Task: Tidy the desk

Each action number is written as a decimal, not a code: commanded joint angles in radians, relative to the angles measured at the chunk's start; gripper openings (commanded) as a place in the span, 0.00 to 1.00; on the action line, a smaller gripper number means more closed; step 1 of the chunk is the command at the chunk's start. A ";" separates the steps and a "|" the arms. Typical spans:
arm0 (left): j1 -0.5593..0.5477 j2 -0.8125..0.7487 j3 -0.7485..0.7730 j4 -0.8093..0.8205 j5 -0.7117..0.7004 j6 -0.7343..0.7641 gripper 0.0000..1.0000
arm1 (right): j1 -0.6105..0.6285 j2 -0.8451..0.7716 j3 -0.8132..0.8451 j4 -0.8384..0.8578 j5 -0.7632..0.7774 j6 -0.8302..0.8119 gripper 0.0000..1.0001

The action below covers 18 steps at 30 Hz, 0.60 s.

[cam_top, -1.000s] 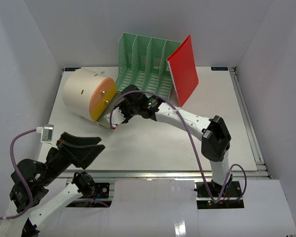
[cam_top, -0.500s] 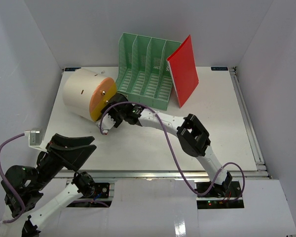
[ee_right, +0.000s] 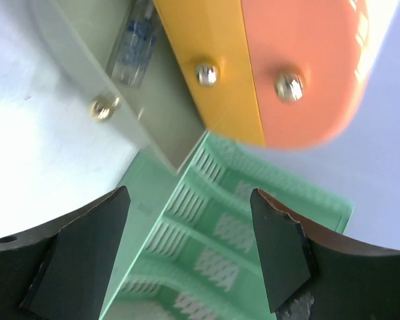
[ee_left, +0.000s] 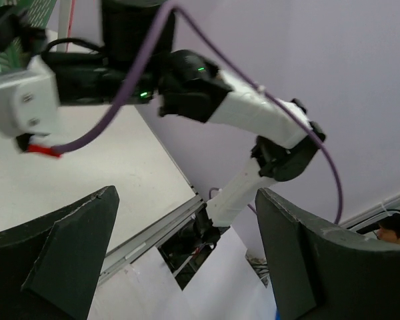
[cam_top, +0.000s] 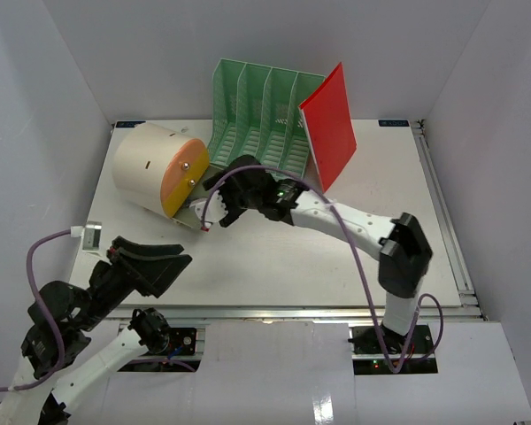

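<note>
Orange face (ee_right: 307, 67) above green rack (ee_right: 213, 253) (slotted)

The left arm (cam_top: 62, 323) sat folded at the near left corner. Its left gripper (cam_top: 170, 266) pointed right, with its dark fingers (ee_left: 73, 247) spread wide and nothing between them. The right arm (cam_top: 354, 226) stretched from its near-right base, elbow (cam_top: 405, 257) bent, leftward across the middle. The right gripper (cam_top: 211, 211) stood with jaws parted and empty.

The right arm (cam_top: 345, 217) and left arm (cam_top: 102, 359) wear white shells with black joints. A purple cable (ee_left: 137, 73) trails along each. The fingers (ee_left: 70, 263) are broad black wedges.
</note>
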 commanded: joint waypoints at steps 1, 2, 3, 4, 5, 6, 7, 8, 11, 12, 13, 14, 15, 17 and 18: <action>0.003 0.091 -0.088 -0.018 -0.006 0.027 0.87 | -0.123 -0.272 -0.219 -0.049 -0.249 0.352 0.72; 0.003 0.146 -0.113 -0.010 0.006 0.035 0.80 | -0.167 -0.337 -0.295 -0.049 -0.289 0.399 0.70; 0.003 0.215 -0.129 0.002 0.014 0.048 0.74 | -0.216 -0.384 -0.374 -0.048 -0.346 0.459 0.66; 0.003 0.281 -0.138 0.017 0.017 0.064 0.67 | -0.261 -0.425 -0.440 -0.042 -0.411 0.536 0.60; 0.003 0.322 -0.149 0.038 0.017 0.083 0.58 | -0.287 -0.484 -0.476 -0.027 -0.460 0.618 0.53; 0.003 0.374 -0.152 0.054 0.017 0.106 0.51 | -0.359 -0.524 -0.517 -0.013 -0.496 0.668 0.51; 0.003 0.484 -0.145 0.066 0.010 0.129 0.41 | -0.402 -0.592 -0.594 0.006 -0.548 0.707 0.48; 0.003 0.557 -0.135 0.080 -0.018 0.166 0.36 | -0.449 -0.636 -0.642 0.028 -0.602 0.749 0.45; 0.003 0.804 -0.075 0.106 -0.137 0.308 0.20 | -0.592 -0.763 -0.779 0.122 -0.759 0.849 0.36; 0.003 0.902 -0.047 0.111 -0.190 0.364 0.15 | -0.646 -0.810 -0.831 0.167 -0.792 0.884 0.33; 0.003 0.980 -0.022 0.119 -0.231 0.404 0.13 | -0.695 -0.845 -0.875 0.215 -0.831 0.916 0.30; 0.004 1.048 0.002 0.129 -0.267 0.437 0.11 | -0.743 -0.875 -0.914 0.266 -0.873 0.947 0.27; 0.004 1.116 0.026 0.139 -0.304 0.471 0.09 | -0.789 -0.904 -0.953 0.316 -0.914 0.978 0.24; 0.010 1.246 0.078 0.163 -0.375 0.534 0.07 | -0.838 -0.960 -1.037 0.411 -0.983 1.041 0.23; 0.015 1.280 0.092 0.172 -0.413 0.568 0.07 | -0.866 -0.988 -1.078 0.433 -1.008 1.055 0.23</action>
